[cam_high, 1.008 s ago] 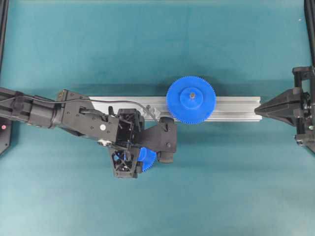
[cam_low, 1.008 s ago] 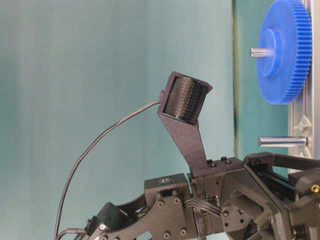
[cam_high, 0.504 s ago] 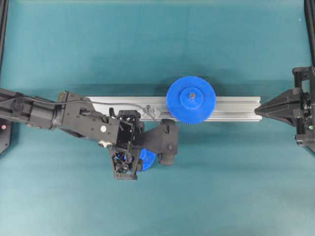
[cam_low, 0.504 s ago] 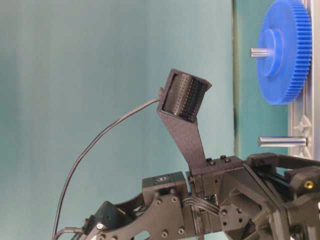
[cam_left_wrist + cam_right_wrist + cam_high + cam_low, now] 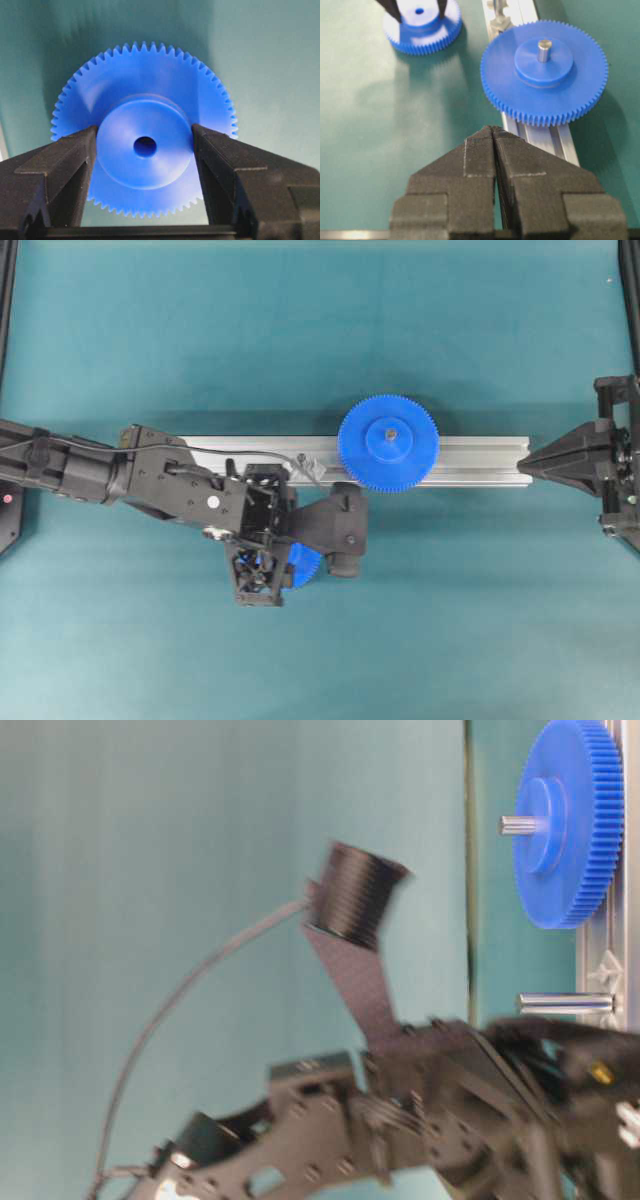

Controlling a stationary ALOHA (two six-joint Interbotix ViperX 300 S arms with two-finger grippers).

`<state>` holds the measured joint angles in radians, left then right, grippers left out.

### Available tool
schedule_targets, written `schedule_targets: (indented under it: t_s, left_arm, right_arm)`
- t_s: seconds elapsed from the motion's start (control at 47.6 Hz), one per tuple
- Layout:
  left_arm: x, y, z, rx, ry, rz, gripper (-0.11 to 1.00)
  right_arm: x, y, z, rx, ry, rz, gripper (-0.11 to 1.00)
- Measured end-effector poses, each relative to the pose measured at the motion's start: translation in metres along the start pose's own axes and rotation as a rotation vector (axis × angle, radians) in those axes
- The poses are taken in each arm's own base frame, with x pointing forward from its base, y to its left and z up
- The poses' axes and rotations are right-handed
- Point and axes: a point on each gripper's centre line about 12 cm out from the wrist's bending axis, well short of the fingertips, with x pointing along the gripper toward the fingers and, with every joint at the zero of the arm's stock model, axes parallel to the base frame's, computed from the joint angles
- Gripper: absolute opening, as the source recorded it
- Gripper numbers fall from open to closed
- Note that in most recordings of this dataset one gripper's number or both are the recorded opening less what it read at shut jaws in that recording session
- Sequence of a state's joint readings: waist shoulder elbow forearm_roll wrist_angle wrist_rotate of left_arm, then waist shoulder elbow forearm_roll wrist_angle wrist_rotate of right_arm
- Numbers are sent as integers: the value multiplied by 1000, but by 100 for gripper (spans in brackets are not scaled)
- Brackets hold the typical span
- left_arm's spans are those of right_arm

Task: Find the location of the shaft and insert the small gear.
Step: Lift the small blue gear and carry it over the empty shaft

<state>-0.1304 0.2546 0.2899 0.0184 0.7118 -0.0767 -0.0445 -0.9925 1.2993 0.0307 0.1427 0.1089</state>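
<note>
The small gear (image 5: pixel 145 165) is a blue toothed disc with a raised hub and a dark centre hole. My left gripper (image 5: pixel 145 146) is shut on its hub, one finger on each side. In the overhead view the small gear (image 5: pixel 305 563) peeks out under the left gripper (image 5: pixel 285 562), just in front of the rail. The shaft (image 5: pixel 300 457) is a small silvery pin standing on the rail, left of the large blue gear (image 5: pixel 388 443). It also shows in the table-level view (image 5: pixel 565 1003). My right gripper (image 5: pixel 493 129) is shut and empty at the rail's right end (image 5: pixel 525 462).
The aluminium rail (image 5: pixel 470 462) runs across the middle of the teal table. The large gear (image 5: pixel 544 70) sits on it on its own grey pin. The left arm's wrist camera bracket (image 5: pixel 335 530) overhangs the rail's front edge near the shaft.
My left arm has shifted a little to the right with the small gear in its grip and is blurred with motion in the table-level view. The right arm has not moved.
</note>
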Motion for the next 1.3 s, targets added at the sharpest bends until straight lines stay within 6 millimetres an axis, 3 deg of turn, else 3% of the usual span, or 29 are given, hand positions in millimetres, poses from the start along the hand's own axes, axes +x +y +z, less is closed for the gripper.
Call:
schedule_targets:
  t_s: [0.21, 0.588, 1.113, 1.302]
  left_arm:
    - [-10, 0, 14, -2, -21, 0, 64]
    - [-24, 2, 15, 25, 50, 6, 64]
    - [-86, 29, 34, -22, -34, 25, 64]
    - [-96, 31, 35, 14, -18, 27, 64]
  right_arm:
    - [0, 0, 0, 1, 0, -1, 2]
    - [-2, 0, 1, 0, -12, 2, 2]
    - [-5, 0, 4, 1, -31, 3, 2]
    - [-4, 0, 3, -1, -29, 2, 2]
